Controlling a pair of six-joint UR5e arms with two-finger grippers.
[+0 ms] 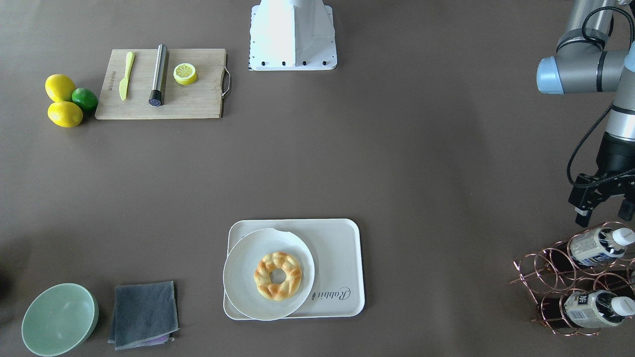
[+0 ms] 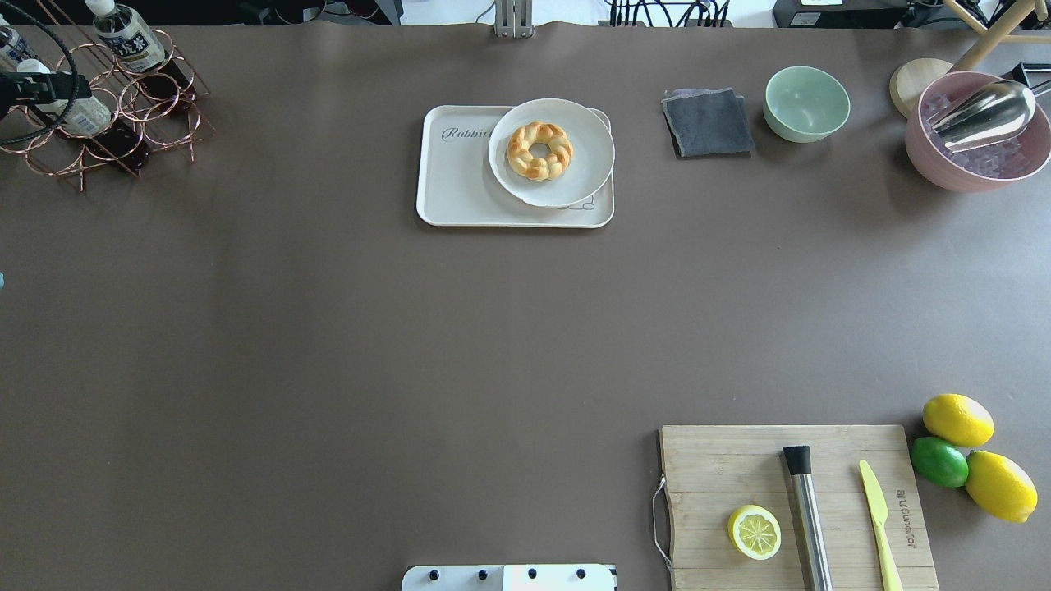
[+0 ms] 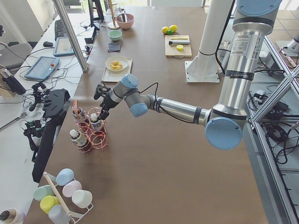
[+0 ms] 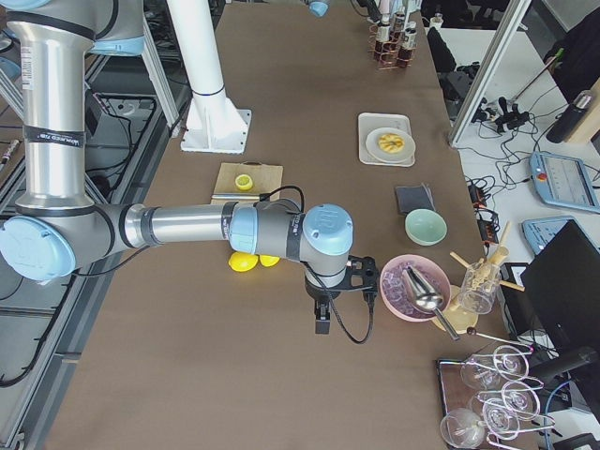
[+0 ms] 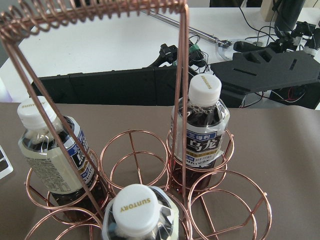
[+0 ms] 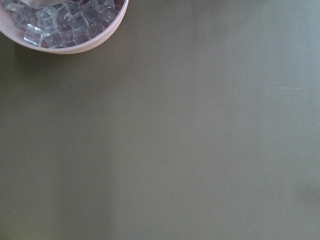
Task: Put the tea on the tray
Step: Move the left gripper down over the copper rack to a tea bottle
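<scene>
Three tea bottles [image 5: 200, 135] in copper rack [image 5: 184, 75]; left tool [image 1: 604, 214] hovers above, jaws apart; right tool [image 4: 322, 321] open; tray [image 1: 337, 248] holds plate [image 1: 245, 270].

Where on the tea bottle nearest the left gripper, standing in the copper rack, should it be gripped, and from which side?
Probably by the white cap and neck, from above at a slant. The tea bottle stands upright in a ring of the copper rack, whose wires fence its body; only the top is clear.

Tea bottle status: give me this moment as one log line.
left gripper: open, near rack | tea: in rack, not gripped | tray: plate on it, no tea | right gripper: open
</scene>
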